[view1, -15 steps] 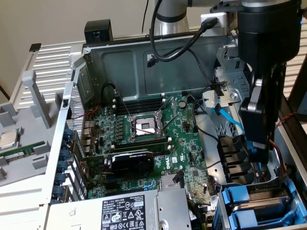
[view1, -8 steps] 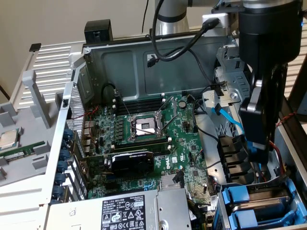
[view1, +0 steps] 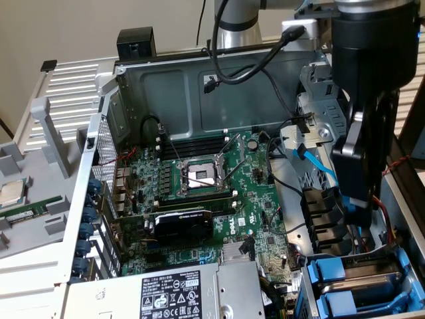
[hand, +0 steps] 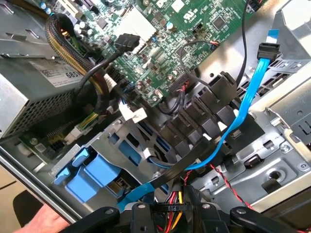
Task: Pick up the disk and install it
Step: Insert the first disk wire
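Observation:
My gripper (view1: pixel 358 209) hangs on its black arm inside the open computer case, at the exterior view's right, just above the drive cage. Blue plastic carrier frames (view1: pixel 332 276) sit in that cage at the lower right, with a flat grey body (view1: pixel 362 284) between them. I cannot tell whether that body is the disk, since no labelled face shows. In the wrist view the gripper (hand: pixel 167 213) is over red and yellow wires, with a blue carrier (hand: pixel 90 174) in the cage off to one side. Nothing visibly sits in the gripper.
The motherboard (view1: pixel 206 193) with an open CPU socket (view1: pixel 199 176) and a black graphics card (view1: pixel 182 222) fills the case floor. A grey power supply (view1: pixel 172 292) lies in front. A blue SATA cable (hand: pixel 248 102) and black cable clips (hand: pixel 214 107) run beside the cage. Something like a hand (hand: pixel 41 222) shows beyond the case edge.

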{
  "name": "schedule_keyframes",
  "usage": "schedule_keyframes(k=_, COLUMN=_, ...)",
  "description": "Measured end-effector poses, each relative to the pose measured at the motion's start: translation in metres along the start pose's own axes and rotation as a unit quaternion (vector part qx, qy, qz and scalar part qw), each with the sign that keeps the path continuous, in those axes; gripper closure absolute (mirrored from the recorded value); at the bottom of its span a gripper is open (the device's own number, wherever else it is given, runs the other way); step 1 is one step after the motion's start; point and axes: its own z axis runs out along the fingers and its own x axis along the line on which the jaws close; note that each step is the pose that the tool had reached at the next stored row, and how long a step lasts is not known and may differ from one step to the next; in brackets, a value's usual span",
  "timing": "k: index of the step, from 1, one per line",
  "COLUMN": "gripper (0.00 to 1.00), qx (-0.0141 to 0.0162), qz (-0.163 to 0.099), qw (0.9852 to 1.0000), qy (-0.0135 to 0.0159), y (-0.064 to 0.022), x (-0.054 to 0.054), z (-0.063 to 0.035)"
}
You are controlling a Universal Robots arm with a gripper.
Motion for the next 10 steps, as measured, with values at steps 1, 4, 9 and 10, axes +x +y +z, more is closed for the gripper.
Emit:
schedule_keyframes(k=1, gripper=0.65, qx=-0.0003, qz=0.001, qw=1.0000, qy=0.0003, y=0.0001, x=-0.0001, z=0.0005)
schedule_keyframes(k=4, gripper=0.65, qx=-0.0010, qz=0.005, qw=1.0000, qy=0.0013, y=0.0001, x=-0.0005, z=0.0014)
schedule_keyframes(k=9, gripper=0.65, qx=-0.0017, qz=0.009, qw=1.0000, qy=0.0026, y=-0.0020, x=-0.0032, z=0.0029)
schedule_keyframes(k=10, gripper=0.65, qx=-0.0019, qz=0.009, qw=1.0000, qy=0.0026, y=-0.0022, x=-0.0035, z=0.0030)
